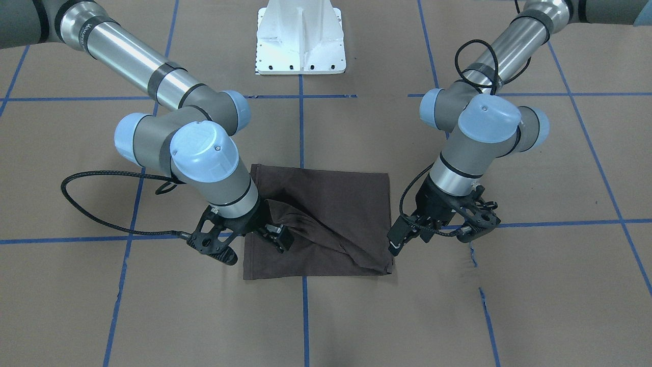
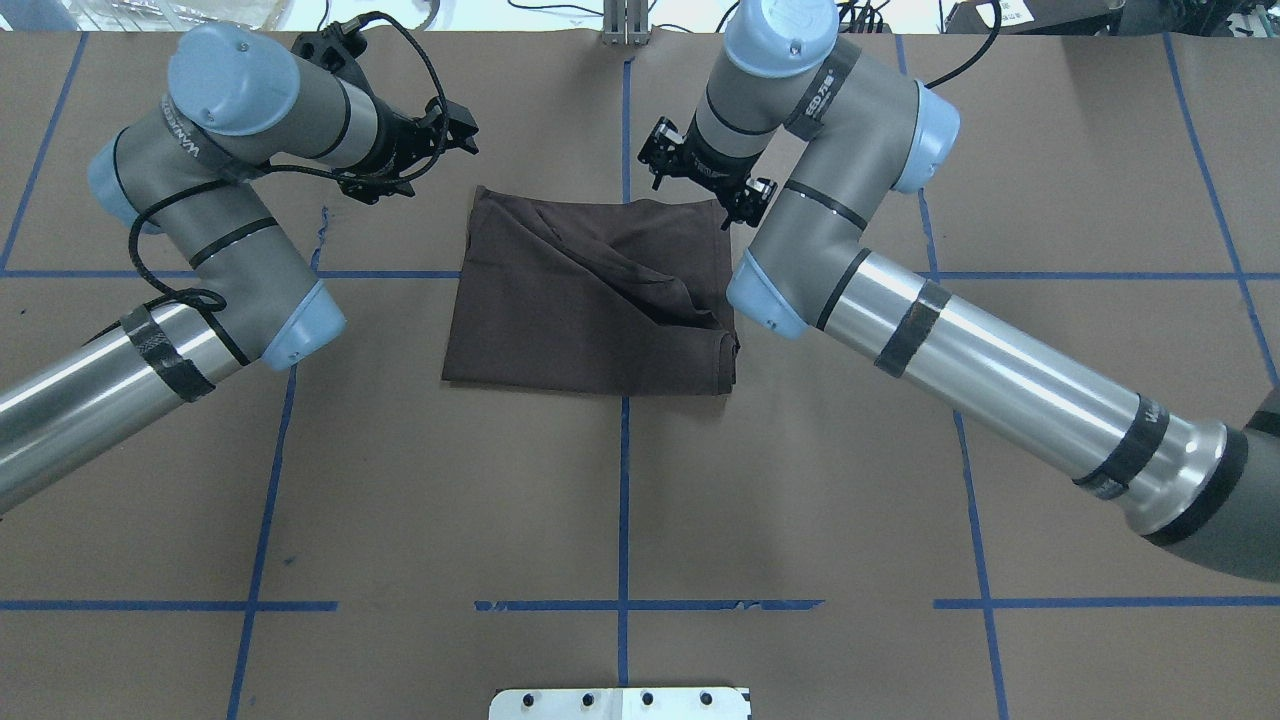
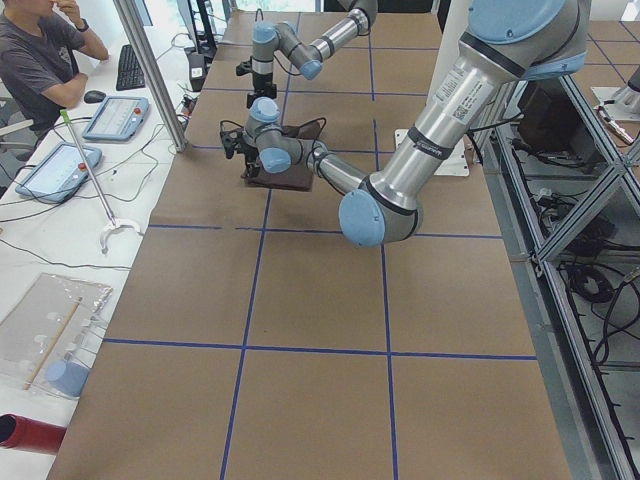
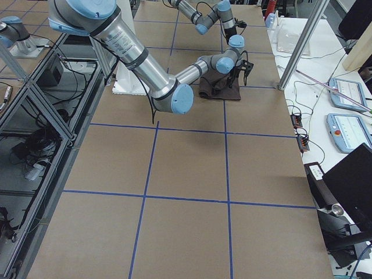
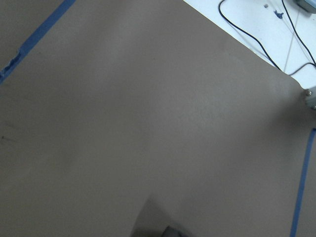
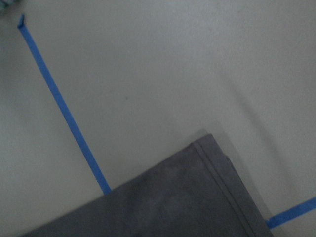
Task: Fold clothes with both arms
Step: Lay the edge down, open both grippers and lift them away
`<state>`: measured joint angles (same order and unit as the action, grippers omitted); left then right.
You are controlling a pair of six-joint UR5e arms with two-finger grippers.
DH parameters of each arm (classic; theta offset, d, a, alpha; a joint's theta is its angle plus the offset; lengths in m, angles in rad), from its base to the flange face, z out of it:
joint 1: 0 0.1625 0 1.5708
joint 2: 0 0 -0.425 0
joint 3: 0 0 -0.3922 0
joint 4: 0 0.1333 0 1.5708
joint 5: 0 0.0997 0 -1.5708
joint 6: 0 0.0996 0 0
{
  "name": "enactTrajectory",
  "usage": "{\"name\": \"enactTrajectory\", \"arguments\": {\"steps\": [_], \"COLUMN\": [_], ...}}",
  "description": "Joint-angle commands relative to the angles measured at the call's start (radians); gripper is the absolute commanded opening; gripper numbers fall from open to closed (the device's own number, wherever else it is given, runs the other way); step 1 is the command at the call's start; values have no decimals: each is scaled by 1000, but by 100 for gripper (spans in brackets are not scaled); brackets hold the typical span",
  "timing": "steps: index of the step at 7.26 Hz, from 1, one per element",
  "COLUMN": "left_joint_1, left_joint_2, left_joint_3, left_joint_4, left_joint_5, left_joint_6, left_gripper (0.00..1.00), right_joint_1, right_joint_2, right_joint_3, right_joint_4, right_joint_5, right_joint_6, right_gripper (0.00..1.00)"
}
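Observation:
The dark brown T-shirt [image 1: 331, 199] lies folded into a rectangle at the middle of the table, with a loose diagonal fold draped across its top layer [image 2: 620, 275]. My left gripper [image 1: 400, 242] hangs just beside the shirt's far corner, clear of the cloth, and looks open; it also shows in the overhead view [image 2: 462, 125]. My right gripper [image 1: 281, 238] hovers low over the shirt's other far corner, fingers apart, holding nothing that I can see. The right wrist view shows a flat hemmed corner of the shirt [image 6: 187, 197]. The left wrist view shows mostly bare table.
Brown paper with blue tape lines [image 2: 624, 480] covers the table. The white pedestal base [image 1: 300, 41] stands on the robot's side. An operator [image 3: 40, 50] sits beyond the far edge, with tablets [image 3: 115, 115] and cables on the white bench.

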<state>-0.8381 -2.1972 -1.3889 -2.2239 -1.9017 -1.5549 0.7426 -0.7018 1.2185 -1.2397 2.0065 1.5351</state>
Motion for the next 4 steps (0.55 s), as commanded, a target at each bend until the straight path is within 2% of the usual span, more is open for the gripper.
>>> {"name": "enactTrajectory", "arguments": {"steps": [1, 2, 4], "left_joint_1": [-1, 1, 1], "left_joint_2": [17, 17, 17], "left_joint_3": [-38, -38, -38], "left_joint_4": [10, 9, 9], "left_joint_5": [-7, -7, -7], "left_joint_6": [21, 19, 19], "left_gripper": [100, 100, 100], "right_joint_1": [-74, -77, -97], "right_joint_2": [-63, -64, -102], "right_joint_3": [58, 70, 61], "right_joint_4": [3, 23, 142], "right_joint_5": [-78, -78, -81], "right_joint_6": [-99, -99, -98], "right_gripper": [100, 100, 98]}}
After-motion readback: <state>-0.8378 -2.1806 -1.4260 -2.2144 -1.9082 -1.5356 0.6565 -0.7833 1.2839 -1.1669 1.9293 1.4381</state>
